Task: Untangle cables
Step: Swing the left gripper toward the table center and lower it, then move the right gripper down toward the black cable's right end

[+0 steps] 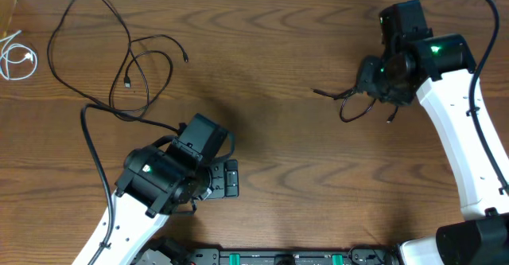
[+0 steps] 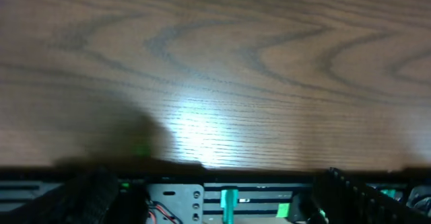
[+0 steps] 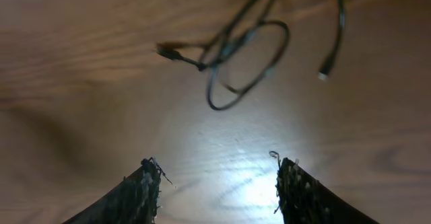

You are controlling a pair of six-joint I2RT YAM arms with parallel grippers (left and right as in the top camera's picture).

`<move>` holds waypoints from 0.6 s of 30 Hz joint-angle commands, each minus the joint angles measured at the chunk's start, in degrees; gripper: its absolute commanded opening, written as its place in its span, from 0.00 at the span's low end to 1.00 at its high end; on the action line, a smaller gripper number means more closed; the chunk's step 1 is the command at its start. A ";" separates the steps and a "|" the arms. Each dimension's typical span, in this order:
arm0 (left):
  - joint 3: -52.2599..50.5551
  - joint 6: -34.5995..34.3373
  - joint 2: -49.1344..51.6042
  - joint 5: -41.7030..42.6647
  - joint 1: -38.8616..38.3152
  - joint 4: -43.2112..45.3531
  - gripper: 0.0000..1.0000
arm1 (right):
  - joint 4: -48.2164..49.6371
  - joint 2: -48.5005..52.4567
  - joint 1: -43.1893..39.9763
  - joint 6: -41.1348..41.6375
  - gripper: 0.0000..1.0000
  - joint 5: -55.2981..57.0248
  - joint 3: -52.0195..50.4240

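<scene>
A long black cable [image 1: 51,48] lies in loose overlapping loops at the table's back left. A white cable [image 1: 30,57] is coiled at the far left edge. A shorter black cable [image 1: 343,115] lies looped at the back right, right next to my right gripper [image 1: 372,88]. In the right wrist view this cable [image 3: 285,46] lies ahead of my right gripper [image 3: 219,170], whose fingers stand apart with only bare wood between them. My left gripper [image 1: 231,177] hovers near the front, far from every cable, and is open [image 2: 215,190] over the table's front edge.
A black rail with green parts [image 1: 278,257] runs along the front edge. The left arm's thick black lead [image 1: 91,150] crosses the table towards the long cable. The right arm [image 1: 465,146] spans the right side.
</scene>
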 commanded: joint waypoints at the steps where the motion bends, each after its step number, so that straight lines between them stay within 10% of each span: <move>1: -0.04 -5.27 0.63 -0.85 -0.28 -0.04 0.97 | 1.77 -0.35 1.27 1.49 0.54 -0.70 -2.08; 18: -0.07 -5.31 1.25 -0.92 -0.28 -0.04 0.98 | 28.17 -0.35 3.02 0.20 0.42 1.51 -27.41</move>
